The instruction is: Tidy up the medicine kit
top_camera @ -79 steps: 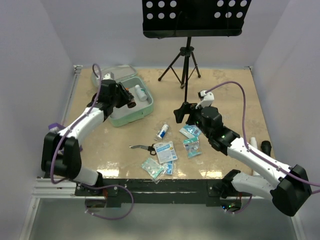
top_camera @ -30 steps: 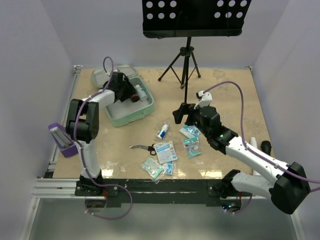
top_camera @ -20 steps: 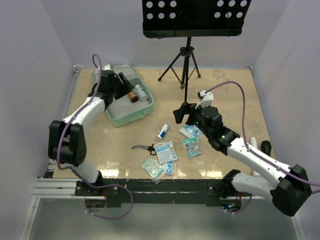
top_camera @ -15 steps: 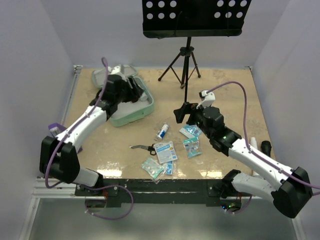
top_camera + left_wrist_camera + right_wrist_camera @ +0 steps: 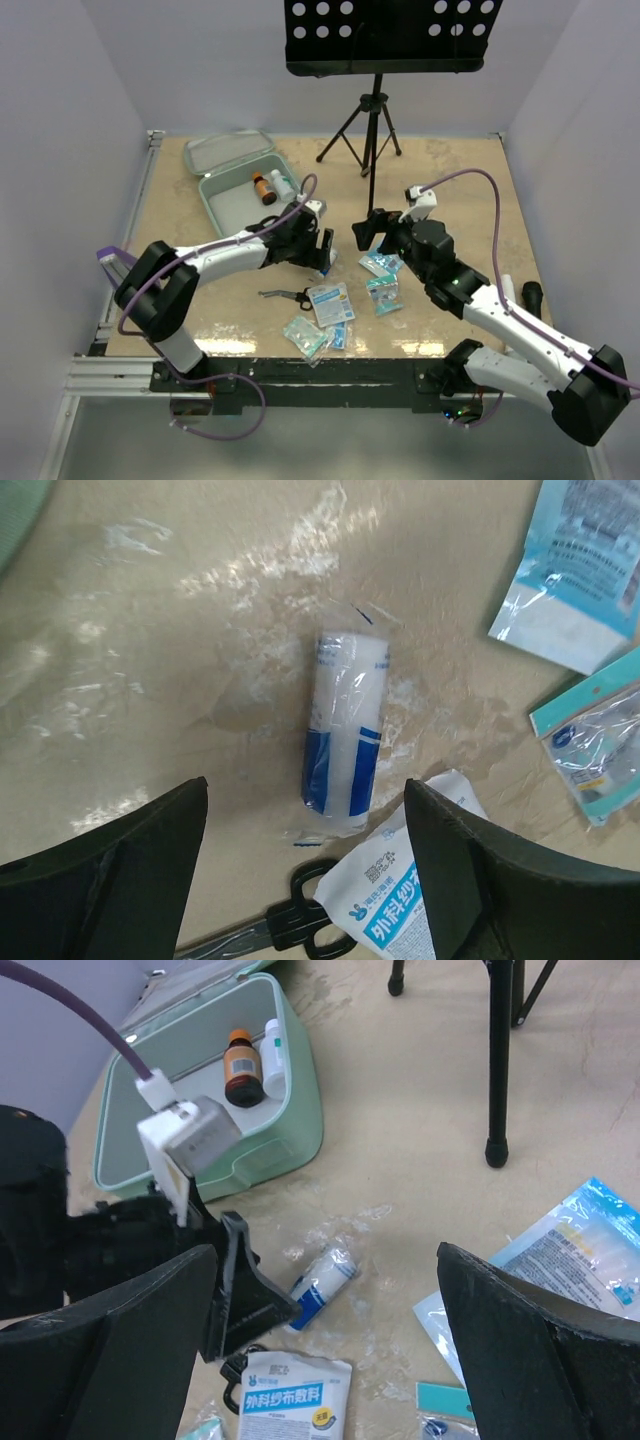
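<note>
The medicine kit [image 5: 218, 205] lies open at the back left, a mint-green case with its lid [image 5: 222, 152] folded back. A brown bottle [image 5: 262, 187] and a white bottle [image 5: 283, 184] lie inside. My left gripper [image 5: 320, 250] hangs open over a white-and-blue wrapped roll [image 5: 324, 265] on the table. In the left wrist view the roll [image 5: 345, 735] lies just ahead of the left gripper [image 5: 305, 785], untouched. My right gripper [image 5: 385, 226] is open above the table with nothing in it. The right wrist view takes in the kit [image 5: 290, 1155], the roll [image 5: 320, 1280] and a left finger [image 5: 245, 1285].
Black scissors [image 5: 285, 295], a white gauze packet [image 5: 329, 300] and several blue packets [image 5: 380, 268] lie near the front middle. A black tripod stand [image 5: 370, 130] rises at the back. A purple holder [image 5: 115, 262] sits at the left edge.
My left gripper has left the kit, where the brown bottle now lies, and swung right and nearer to above the roll, jaws wider. The right arm has barely moved.
</note>
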Robot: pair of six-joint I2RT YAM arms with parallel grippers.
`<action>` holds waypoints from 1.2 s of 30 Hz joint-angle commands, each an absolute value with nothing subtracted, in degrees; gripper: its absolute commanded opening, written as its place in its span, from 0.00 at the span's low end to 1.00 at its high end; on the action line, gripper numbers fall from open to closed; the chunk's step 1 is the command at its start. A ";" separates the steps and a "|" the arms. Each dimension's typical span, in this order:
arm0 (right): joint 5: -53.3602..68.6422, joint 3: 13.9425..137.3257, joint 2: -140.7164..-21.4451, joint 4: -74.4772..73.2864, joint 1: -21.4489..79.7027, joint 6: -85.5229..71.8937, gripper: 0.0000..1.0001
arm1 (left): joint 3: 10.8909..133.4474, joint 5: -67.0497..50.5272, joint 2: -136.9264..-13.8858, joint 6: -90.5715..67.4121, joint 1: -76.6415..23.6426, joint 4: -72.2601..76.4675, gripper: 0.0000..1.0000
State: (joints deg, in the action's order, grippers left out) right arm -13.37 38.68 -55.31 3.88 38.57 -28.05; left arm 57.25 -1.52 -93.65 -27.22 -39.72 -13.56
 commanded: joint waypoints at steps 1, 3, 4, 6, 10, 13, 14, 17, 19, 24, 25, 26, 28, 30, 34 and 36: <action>-14.41 38.32 -54.49 4.13 38.50 -28.83 0.97 | 59.15 -2.46 -97.46 -23.38 -41.48 -12.92 0.84; -14.24 38.41 -54.76 4.13 38.50 -29.09 0.97 | 59.50 -2.46 -99.22 -23.03 -41.83 -12.04 0.83; -14.33 38.41 -54.93 4.13 38.41 -29.00 0.97 | 59.68 -2.98 -99.92 -22.94 -41.84 -11.78 0.81; -14.59 38.32 -54.84 4.04 38.50 -28.92 0.97 | 59.85 -2.90 -101.24 -22.76 -41.92 -11.78 0.77; -14.85 38.15 -54.93 3.96 38.50 -28.92 0.97 | 60.20 -1.50 -102.22 -22.76 -41.92 -12.22 0.65; -14.77 37.97 -55.37 4.48 38.41 -28.92 0.97 | 60.29 -0.71 -102.30 -22.85 -41.92 -12.30 0.58; -14.59 37.88 -55.55 4.74 38.50 -28.92 0.97 | 60.38 -0.62 -102.30 -22.85 -41.92 -12.39 0.55; -14.33 37.97 -55.81 4.83 38.50 -28.83 0.97 | 60.47 -0.18 -101.52 -23.20 -41.92 -12.39 0.49; -14.41 38.14 -55.64 4.75 38.50 -28.74 0.97 | 60.38 -0.26 -99.85 -23.47 -41.92 -12.31 0.46; -14.41 38.58 -55.28 4.48 38.50 -28.65 0.97 | 60.38 1.93 -93.00 -23.99 -41.84 -12.22 0.42; -14.41 38.67 -55.28 4.40 38.50 -28.65 0.97 | 60.12 2.63 -91.68 -23.99 -41.75 -12.22 0.41; -14.33 38.67 -55.37 4.48 38.50 -28.74 0.97 | 59.94 2.90 -89.76 -24.17 -41.57 -12.22 0.40; -14.50 38.85 -55.37 4.39 38.50 -28.74 0.97 | 58.98 2.73 -86.68 -24.78 -40.78 -11.61 0.39; -14.59 38.76 -55.37 4.48 38.50 -28.74 0.97 | 57.49 2.38 -83.60 -25.40 -39.73 -10.20 0.38; -14.33 38.23 -55.63 5.01 38.50 -28.74 0.97 | 57.30 0.27 -82.96 -24.70 -38.41 -10.02 0.48; -13.98 38.14 -55.90 5.27 38.50 -28.74 0.97 | 59.05 -3.83 -87.59 -24.70 -38.41 -11.16 0.72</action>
State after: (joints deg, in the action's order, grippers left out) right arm -13.96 38.09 -55.96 3.70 38.57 -28.49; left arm 58.04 1.28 -82.04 -24.49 -38.59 -10.28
